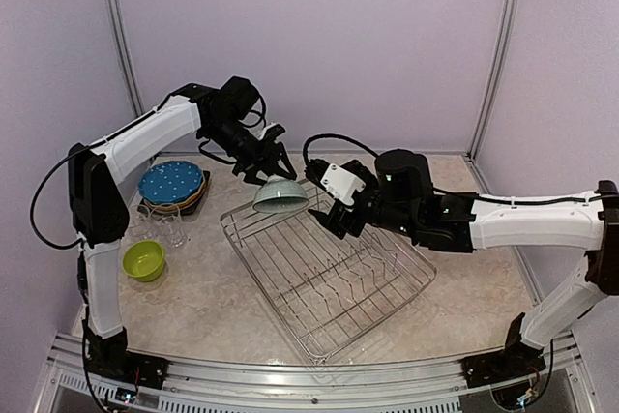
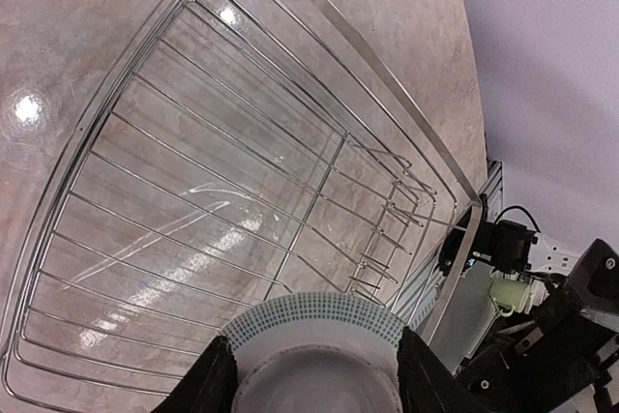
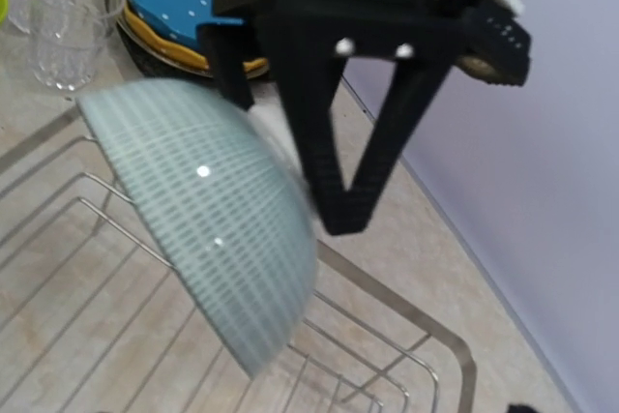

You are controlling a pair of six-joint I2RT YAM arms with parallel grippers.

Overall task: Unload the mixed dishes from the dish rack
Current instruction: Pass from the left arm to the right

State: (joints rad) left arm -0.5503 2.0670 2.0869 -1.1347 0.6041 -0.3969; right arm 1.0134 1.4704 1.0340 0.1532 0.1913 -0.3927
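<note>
Marble tabletop [image 1: 208,309]: left gripper [image 1: 274,170] clamps pale-blue bowl [image 1: 281,197] above dish rack [image 1: 329,287].
Lift level past the rim; right gripper [image 1: 335,221] nearby, jaws perhaps parted, unclear.

You see the dish rack [image 2: 387,79] filling most of the picture, its wire floor resting on the marbled table [image 2: 58,26]. In front of the rack's floor, your left gripper [image 2: 314,379] pinches the pale bowl [image 2: 314,336], dotted at its rim, between two black fingers [image 2: 215,384]. Short upright tines [image 2: 387,239] stand at the rack's right end.
</note>
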